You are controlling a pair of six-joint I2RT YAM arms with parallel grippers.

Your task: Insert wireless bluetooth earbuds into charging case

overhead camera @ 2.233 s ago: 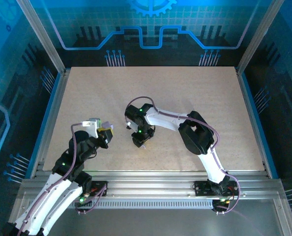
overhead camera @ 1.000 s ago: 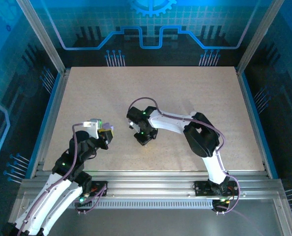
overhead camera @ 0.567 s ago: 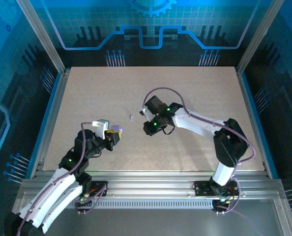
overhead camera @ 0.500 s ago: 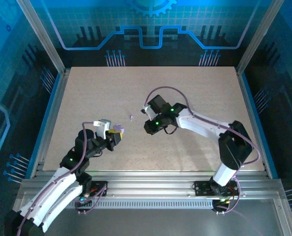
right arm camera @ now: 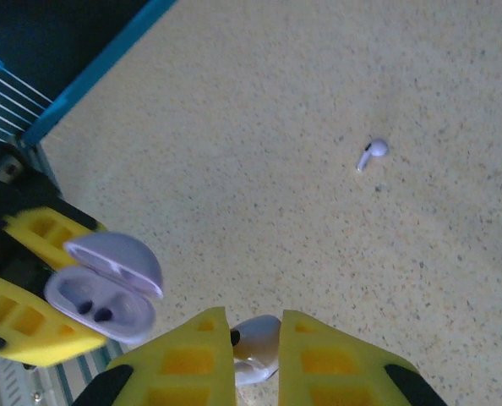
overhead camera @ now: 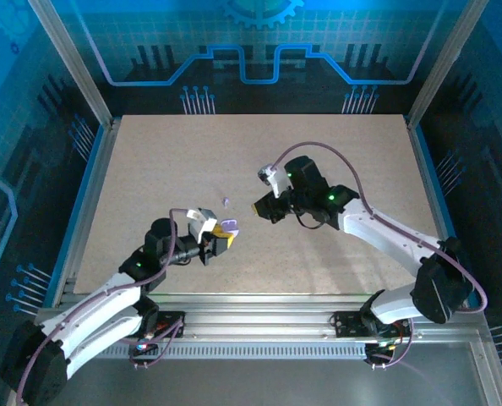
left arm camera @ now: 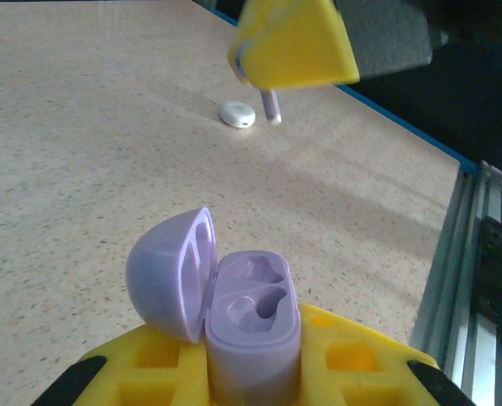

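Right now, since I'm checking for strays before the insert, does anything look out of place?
One loose earbud lies alone on the table, apart from both hands. The left hand holds the open charging case, both sockets empty; the right hand pinches a second earbud.

No text, number or brand name can be read in any view. The one sign-like mark is a blue gear emblem (overhead camera: 262, 8) on the back wall beyond the far edge of the table (overhead camera: 150, 161). Blue circuit-style lines (overhead camera: 183, 76) run below the emblem. Both are pure graphics, without letters or digits.
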